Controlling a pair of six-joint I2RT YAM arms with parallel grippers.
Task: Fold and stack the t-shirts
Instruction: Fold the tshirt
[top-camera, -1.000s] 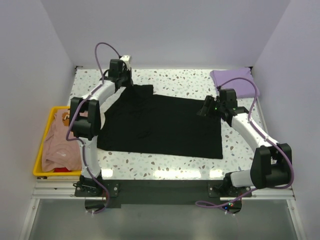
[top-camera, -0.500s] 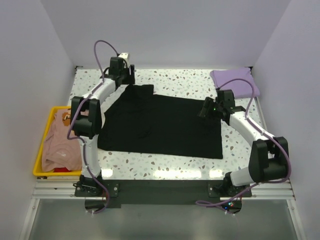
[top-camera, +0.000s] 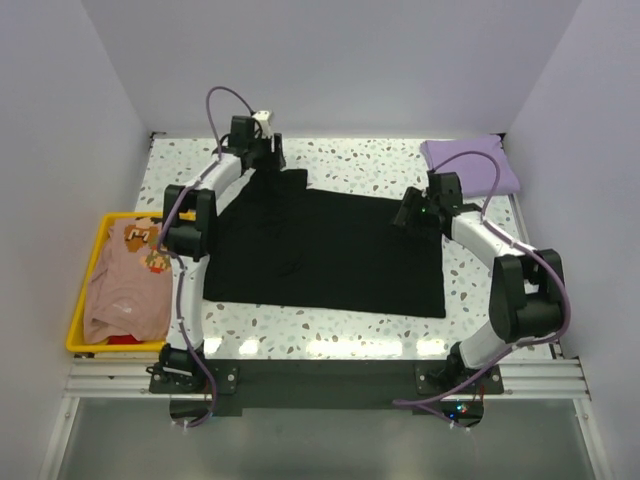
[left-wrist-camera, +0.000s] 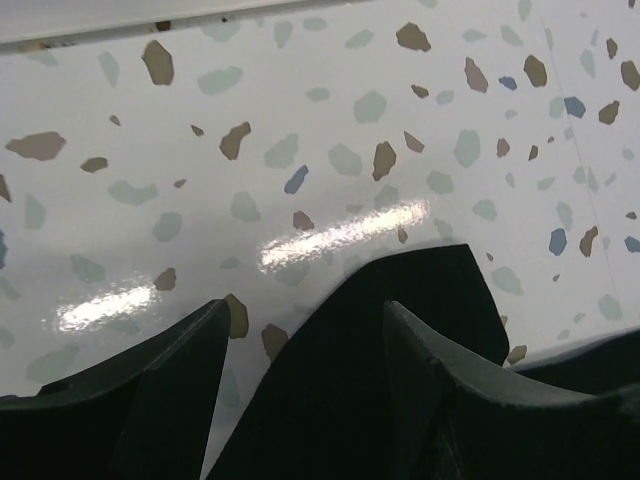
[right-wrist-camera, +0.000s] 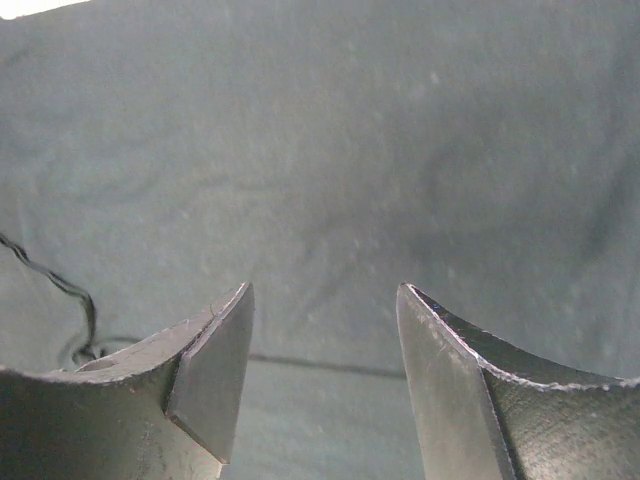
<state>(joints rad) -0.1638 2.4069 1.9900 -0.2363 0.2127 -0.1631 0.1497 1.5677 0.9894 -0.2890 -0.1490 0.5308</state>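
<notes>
Three t-shirts: black t-shirt (top-camera: 330, 250) centre, lavender t-shirt (top-camera: 470, 165) two o'clock, peach t-shirt (top-camera: 125, 290) nine o'clock. Both spread: left pincer (left-wrist-camera: 305, 320), right pincer (right-wrist-camera: 325, 300).

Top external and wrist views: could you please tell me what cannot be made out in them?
- Peach shirt, top view: print too small to read.
- Red thing in the yellow tray, top view: mostly hidden under that shirt.
- Black shirt, right wrist view: edges cut off by the frame.
- Left wrist view: only its corner shows past the left claw.
</notes>
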